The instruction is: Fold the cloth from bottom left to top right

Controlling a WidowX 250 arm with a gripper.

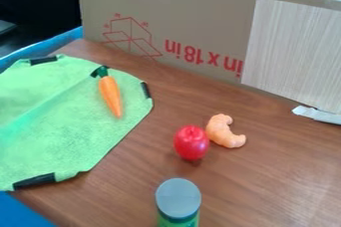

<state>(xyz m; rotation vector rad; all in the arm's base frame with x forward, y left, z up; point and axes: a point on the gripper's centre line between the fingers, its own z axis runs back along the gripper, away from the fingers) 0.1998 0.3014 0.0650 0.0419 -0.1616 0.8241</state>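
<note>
Cloth [73, 131] lies green, creased, black strips [35, 180] at its edges; gripper's state I cannot tell.

camera view | above tabletop [286, 176] | slanting down, facing cardboard panel [206, 12] | fairly near

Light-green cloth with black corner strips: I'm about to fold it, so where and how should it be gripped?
Probably by the black strip at its near corner, pinched from above: the cloth lies nearly flat, with a low edge there, and the orange tapered carrot rests well away.
</note>
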